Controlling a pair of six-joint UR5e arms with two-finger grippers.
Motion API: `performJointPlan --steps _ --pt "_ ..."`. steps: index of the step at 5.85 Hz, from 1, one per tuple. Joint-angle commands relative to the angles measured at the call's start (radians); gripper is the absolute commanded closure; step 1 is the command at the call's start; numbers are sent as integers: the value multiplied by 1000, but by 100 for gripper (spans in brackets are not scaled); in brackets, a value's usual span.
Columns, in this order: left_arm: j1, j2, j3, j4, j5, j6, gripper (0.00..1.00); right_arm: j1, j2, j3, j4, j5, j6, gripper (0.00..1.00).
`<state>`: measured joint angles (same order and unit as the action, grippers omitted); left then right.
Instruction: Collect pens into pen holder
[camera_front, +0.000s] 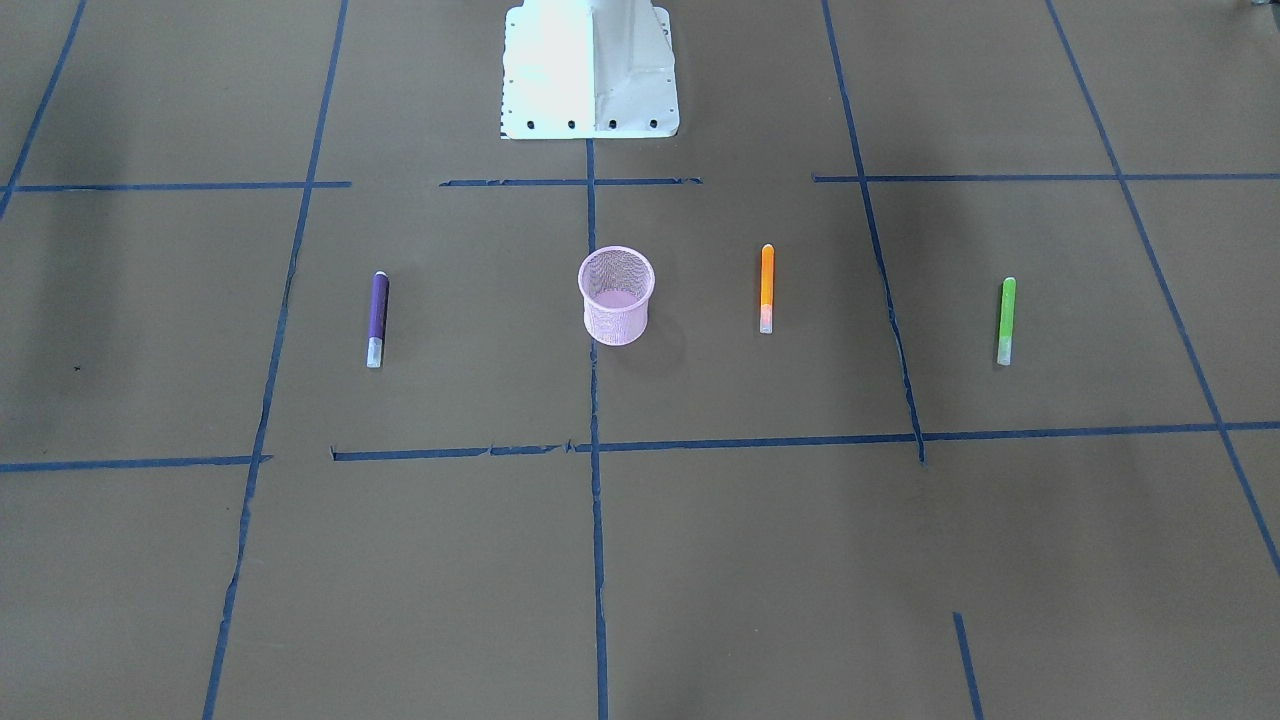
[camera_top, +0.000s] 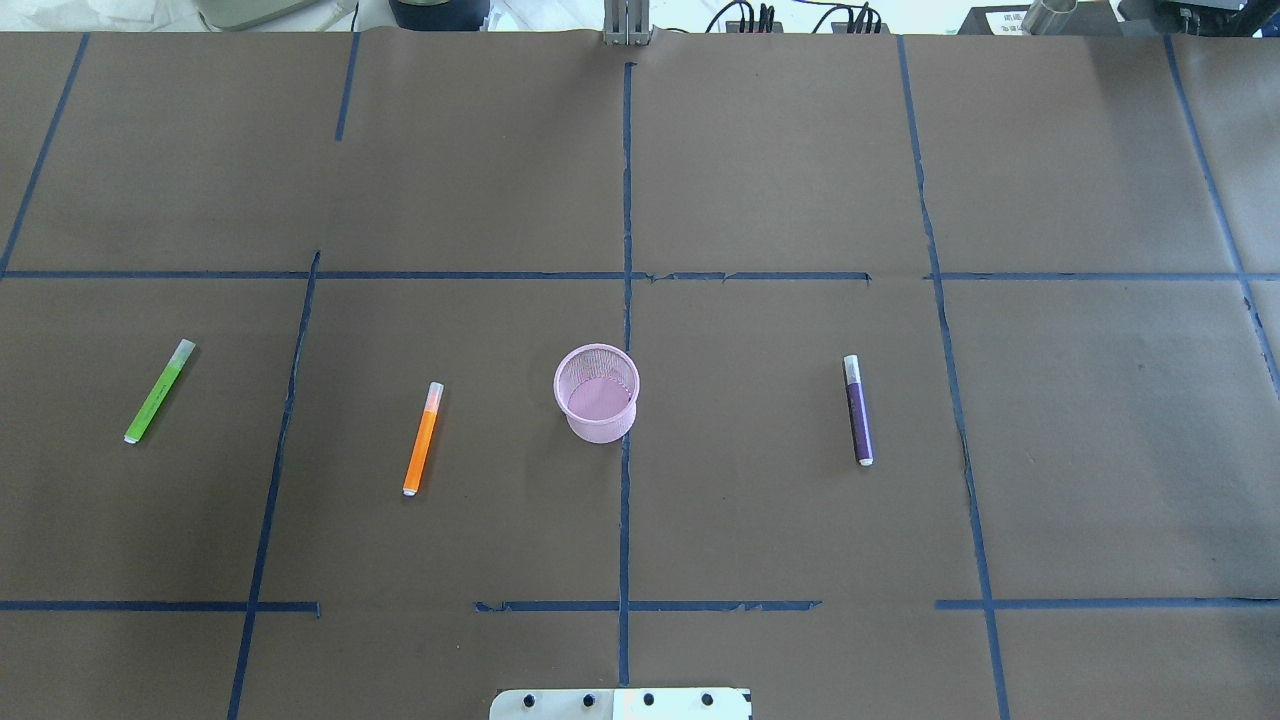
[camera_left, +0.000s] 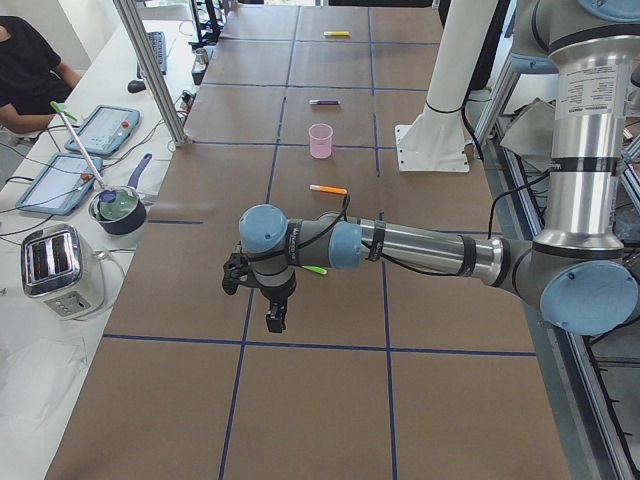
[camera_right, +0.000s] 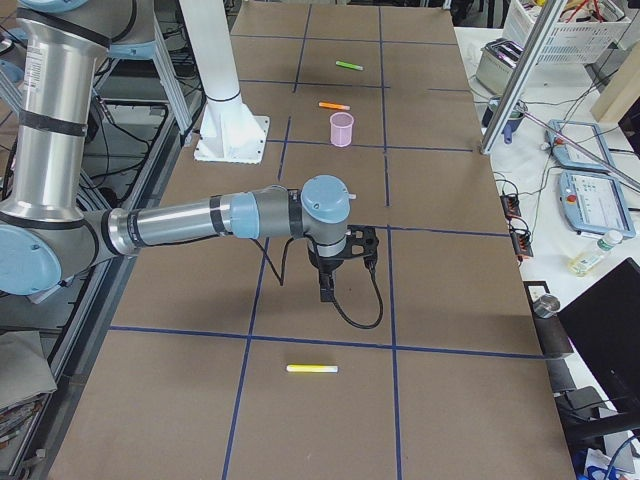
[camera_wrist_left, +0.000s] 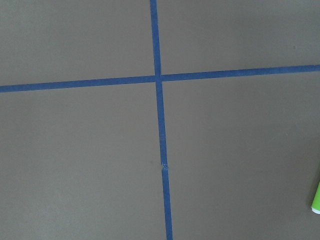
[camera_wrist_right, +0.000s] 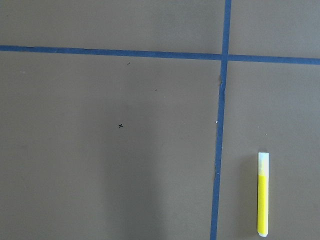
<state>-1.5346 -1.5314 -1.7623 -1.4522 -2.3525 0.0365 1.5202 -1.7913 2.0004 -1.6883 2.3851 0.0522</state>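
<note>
I cannot tell if my left gripper (camera_left: 273, 320), near the green pen (camera_top: 158, 391), or my right gripper (camera_right: 325, 292), near the yellow pen (camera_wrist_right: 263, 200), is open; each hangs ready to grab, I think.

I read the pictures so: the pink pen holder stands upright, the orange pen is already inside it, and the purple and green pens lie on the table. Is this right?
Not quite: the orange pen is not inside the pen holder. It lies on the table beside the holder, apart from it, as the overhead exterior view shows. The rest is right.
</note>
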Motion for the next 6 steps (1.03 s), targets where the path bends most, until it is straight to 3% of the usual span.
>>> performJointPlan --steps 1,2,4,6 --pt "-1 20 -14 -10 -2 13 0 -2 -2 0 -2 -1 -6 0" --pt "2 25 4 -13 5 13 0 -2 4 -33 -2 -4 -8 0" --pt "5 27 -17 -17 -5 10 0 -15 -43 -43 164 5 -3 0" --pt "7 27 -17 -51 -10 19 0 -32 -48 -46 173 45 -12 0"
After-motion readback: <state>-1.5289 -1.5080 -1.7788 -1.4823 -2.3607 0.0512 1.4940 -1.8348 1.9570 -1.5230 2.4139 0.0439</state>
